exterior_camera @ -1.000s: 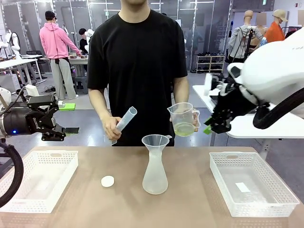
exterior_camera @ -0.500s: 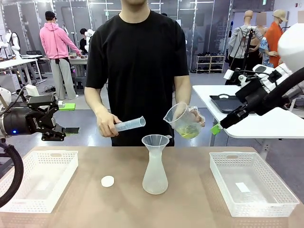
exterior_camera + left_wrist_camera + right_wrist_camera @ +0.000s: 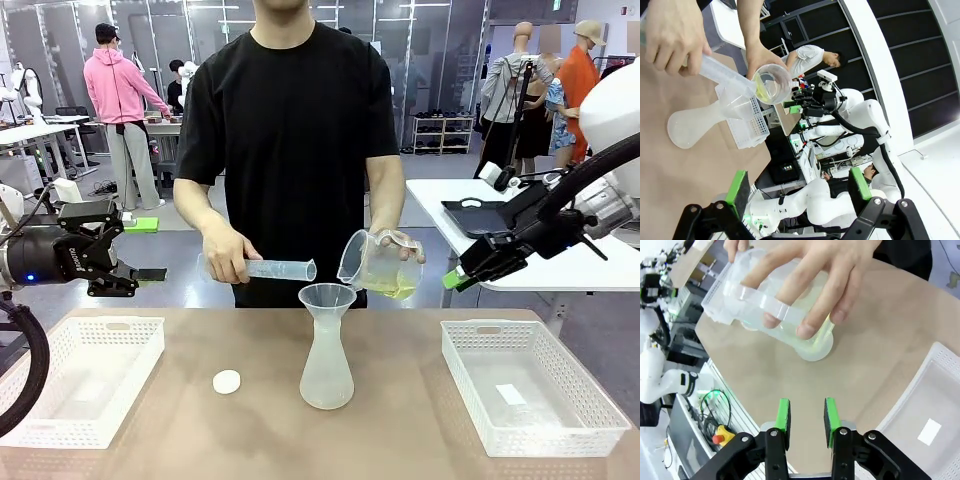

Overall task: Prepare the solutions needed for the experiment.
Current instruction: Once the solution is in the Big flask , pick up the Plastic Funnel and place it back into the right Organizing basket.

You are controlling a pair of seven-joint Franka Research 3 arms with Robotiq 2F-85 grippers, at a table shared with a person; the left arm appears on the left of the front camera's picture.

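While my left gripper (image 3: 798,187) hangs spread wide and empty at the left, the person tips the beaker (image 3: 372,262) toward a measuring cylinder (image 3: 280,268) held nearly level above the flask (image 3: 326,360). The solutions (image 3: 388,288) pool pale yellow-green at the beaker's low side. I judge a quick tilt could overshoot that narrow mouth and wet the table (image 3: 400,430). My right gripper (image 3: 807,412), narrowed on nothing, hovers near; a drift could jog the pour. The left basket (image 3: 110,322) and right basket (image 3: 480,328) flank the brown top, with an open workshop behind.
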